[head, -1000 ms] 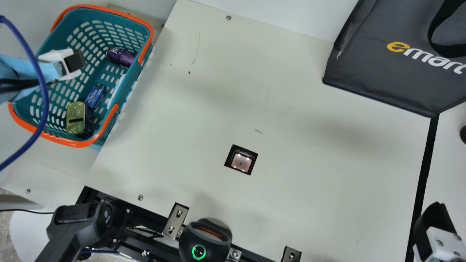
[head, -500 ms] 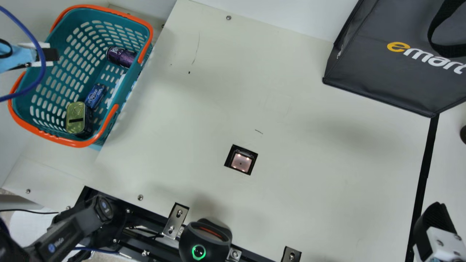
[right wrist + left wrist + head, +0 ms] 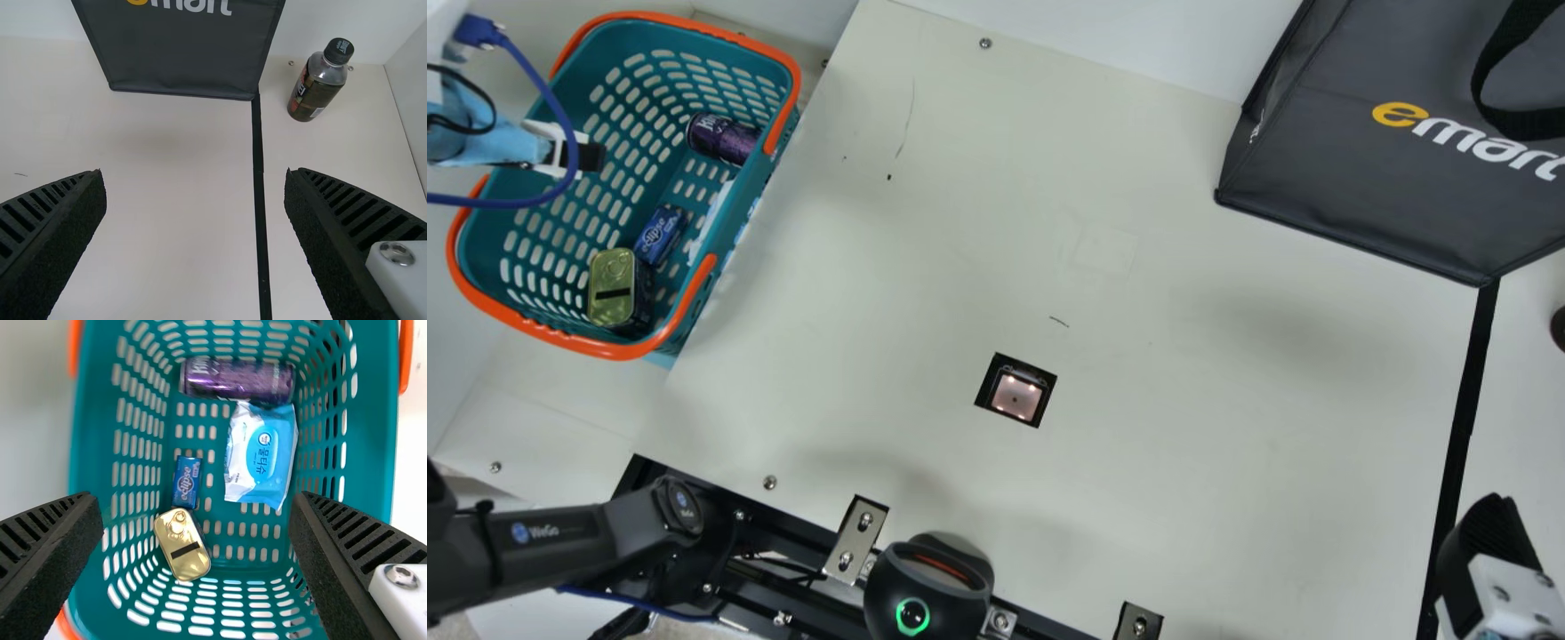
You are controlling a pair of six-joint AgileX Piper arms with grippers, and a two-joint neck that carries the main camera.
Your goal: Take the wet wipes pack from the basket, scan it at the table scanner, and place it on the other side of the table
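Basket (image 3: 609, 348), teal with orange handles, sits beside the cream table (image 3: 1183, 427) at its left and holds the wet wipes pack (image 3: 260, 457), which lies on the perforated floor near the table-side wall. In the main view that wall hides much of the pack. A purple can (image 3: 237, 379) lies across one end of the pack, so close that contact cannot be ruled out. A small blue packet (image 3: 187, 482) lies to one side, apart from the pack, next to a gold-topped tin (image 3: 182, 544). Left gripper (image 3: 591, 157) is over the basket, fingers spread wide, with the pack below, visible between them in the left wrist view. A blue cable (image 3: 560, 98) loops across that gripper in the main view. Right gripper (image 3: 1489, 538) is at the table's opposite side, near the black strip (image 3: 1465, 427), its fingers likewise well parted. Scanner window (image 3: 1016, 397), lit, is set into the tabletop between the two arms. On the far right, a dark grey shopping bag (image 3: 1387, 169) occupies the table's back part; a dark-capped bottle (image 3: 319, 83) stands upright beyond the strip, near the bag.
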